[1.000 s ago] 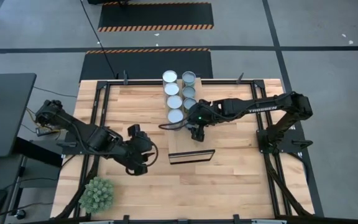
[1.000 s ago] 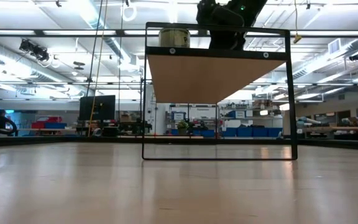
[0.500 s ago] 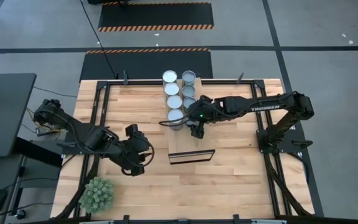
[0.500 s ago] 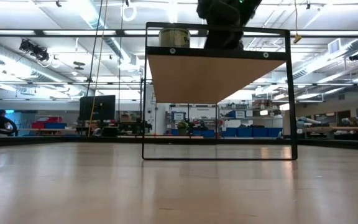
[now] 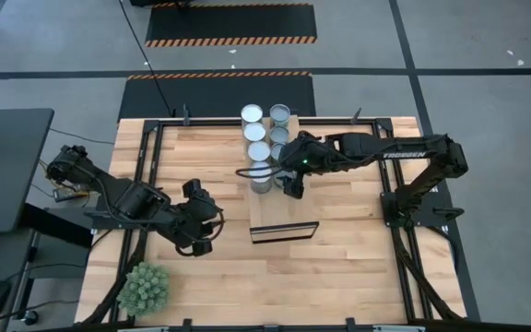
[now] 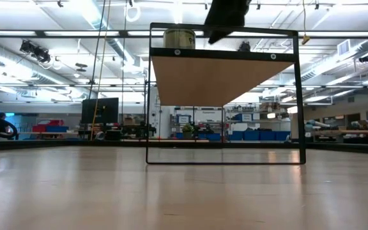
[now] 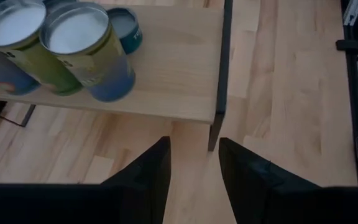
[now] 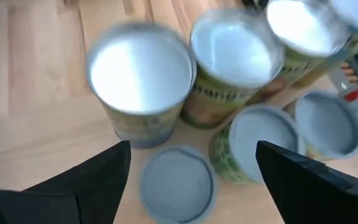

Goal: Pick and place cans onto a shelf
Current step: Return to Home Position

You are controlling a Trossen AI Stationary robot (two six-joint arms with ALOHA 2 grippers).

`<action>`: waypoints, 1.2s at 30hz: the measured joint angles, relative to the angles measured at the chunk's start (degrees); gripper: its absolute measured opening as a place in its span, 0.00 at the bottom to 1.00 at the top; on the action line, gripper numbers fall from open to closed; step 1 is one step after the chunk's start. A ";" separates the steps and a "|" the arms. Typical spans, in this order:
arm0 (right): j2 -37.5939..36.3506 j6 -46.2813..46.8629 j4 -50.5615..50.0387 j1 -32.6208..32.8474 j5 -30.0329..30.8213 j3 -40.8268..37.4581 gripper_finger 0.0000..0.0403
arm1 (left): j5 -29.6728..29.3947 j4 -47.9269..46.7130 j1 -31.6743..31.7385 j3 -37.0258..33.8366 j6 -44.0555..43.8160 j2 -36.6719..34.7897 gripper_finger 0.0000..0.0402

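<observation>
While the right hand (image 5: 290, 187) hangs above the shelf (image 5: 285, 210), just beside the cans (image 5: 258, 150), its fingers (image 8: 92, 180) are spread wide with nothing between them. The cans stand in two rows on the shelf's top, away from its dark-edged end face. Beside that end of the shelf, the left hand (image 5: 203, 242) hovers over the table (image 5: 348, 254), its fingers slightly parted and empty.

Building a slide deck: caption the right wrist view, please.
Right claw, open, above cans clustered on the light-wood shelf.
</observation>
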 joint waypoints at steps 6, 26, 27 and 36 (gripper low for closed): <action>-4.86 2.20 1.31 0.00 0.92 -1.56 0.87 | -0.82 1.31 0.00 0.00 0.44 -0.02 0.35; -38.69 13.92 21.77 4.61 2.43 -32.69 0.86 | -1.73 2.01 1.98 -0.04 2.12 -3.61 0.35; -40.68 15.10 22.75 4.61 2.45 -34.54 0.86 | -1.74 2.05 1.97 -0.04 2.09 -3.97 0.35; -53.75 21.69 26.02 4.59 2.91 -43.84 0.86 | -2.59 7.04 3.68 -0.04 6.74 -8.90 0.35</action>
